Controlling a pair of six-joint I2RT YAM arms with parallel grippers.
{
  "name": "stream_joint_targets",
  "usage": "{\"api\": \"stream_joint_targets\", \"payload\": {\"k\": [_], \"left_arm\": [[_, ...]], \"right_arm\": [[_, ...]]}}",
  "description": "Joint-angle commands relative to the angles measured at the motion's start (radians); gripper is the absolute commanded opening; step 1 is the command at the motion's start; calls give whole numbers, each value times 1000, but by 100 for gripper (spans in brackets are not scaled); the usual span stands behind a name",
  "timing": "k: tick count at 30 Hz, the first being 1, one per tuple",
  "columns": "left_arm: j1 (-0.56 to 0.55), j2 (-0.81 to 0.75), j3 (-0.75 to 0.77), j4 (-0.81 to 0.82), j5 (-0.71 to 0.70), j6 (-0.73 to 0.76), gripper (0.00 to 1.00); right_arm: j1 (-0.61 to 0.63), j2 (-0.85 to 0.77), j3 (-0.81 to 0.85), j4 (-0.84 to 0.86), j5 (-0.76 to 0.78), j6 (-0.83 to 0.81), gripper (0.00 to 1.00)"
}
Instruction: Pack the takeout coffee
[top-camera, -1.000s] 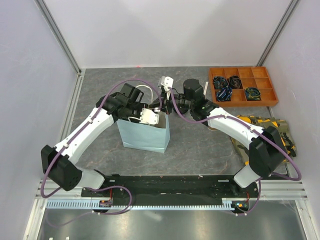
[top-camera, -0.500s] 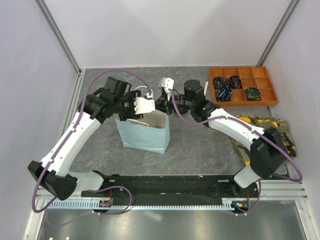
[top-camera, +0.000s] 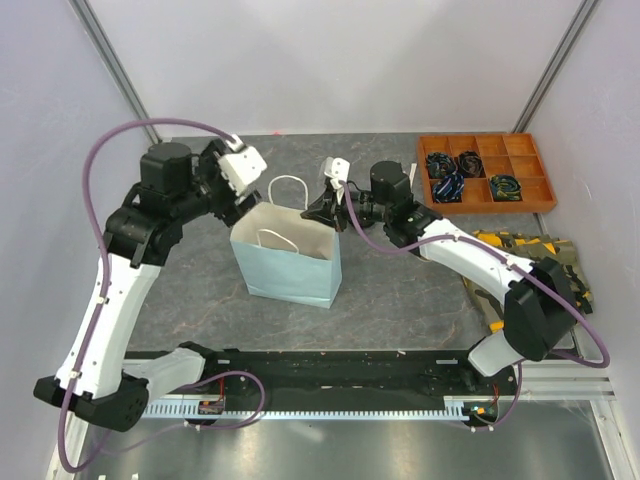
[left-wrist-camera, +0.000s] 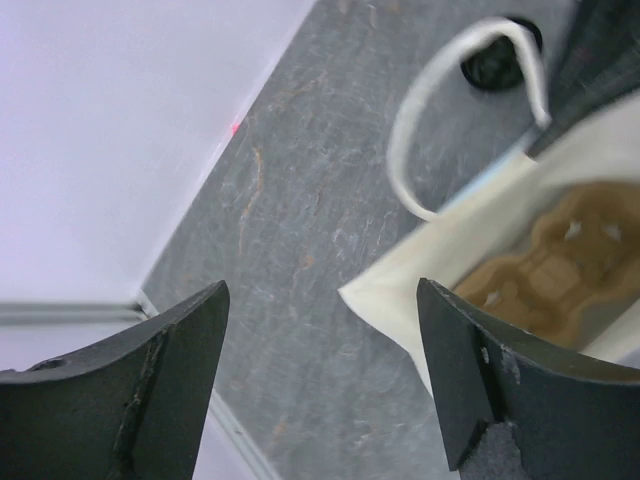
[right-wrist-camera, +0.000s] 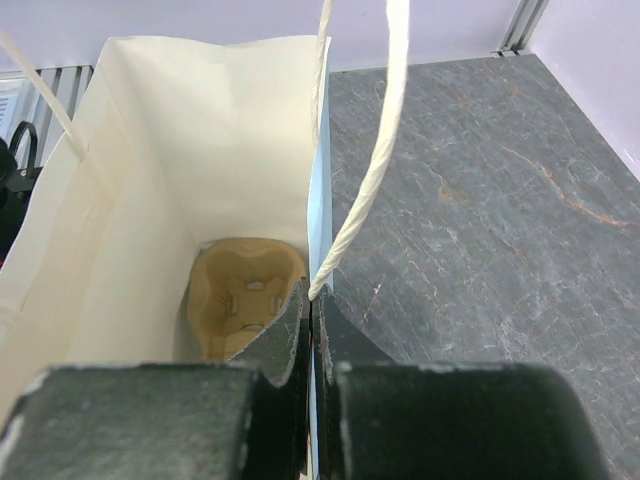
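since a second ago the left arm has lifted out of the light-blue paper bag (top-camera: 290, 265) and swung back toward the table's (top-camera: 400, 290) far left corner. the left gripper (left-wrist-camera: 320, 295) now hangs above the bag's left rim, jaws spread wide with nothing between them. the right gripper (right-wrist-camera: 312, 305) is closed on the bag's far right rim, pinching the paper wall just beside a white handle (right-wrist-camera: 375, 170). the bag stands upright and open near the middle of the table. a moulded-pulp carrier (right-wrist-camera: 240, 295) lies flat on its bottom. where the takeout coffee sits i cannot tell; it may be hidden behind the bag's walls or the right fingers.
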Motion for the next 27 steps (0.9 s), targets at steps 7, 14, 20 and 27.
{"api": "stream_joint_targets", "payload": {"k": [7, 14, 20, 27], "left_arm": [[220, 74, 130, 39, -50, -559, 94], [302, 105, 88, 0, -1, -636, 100], [334, 122, 35, -15, 58, -651, 100], [335, 140, 7, -18, 94, -633, 100]], "right_arm": [[57, -148, -83, 22, -103, -134, 0], [115, -242, -179, 62, -80, -280, 0], [175, -321, -256, 88, -31, -404, 0], [216, -372, -279, 70, -5, -465, 0]]}}
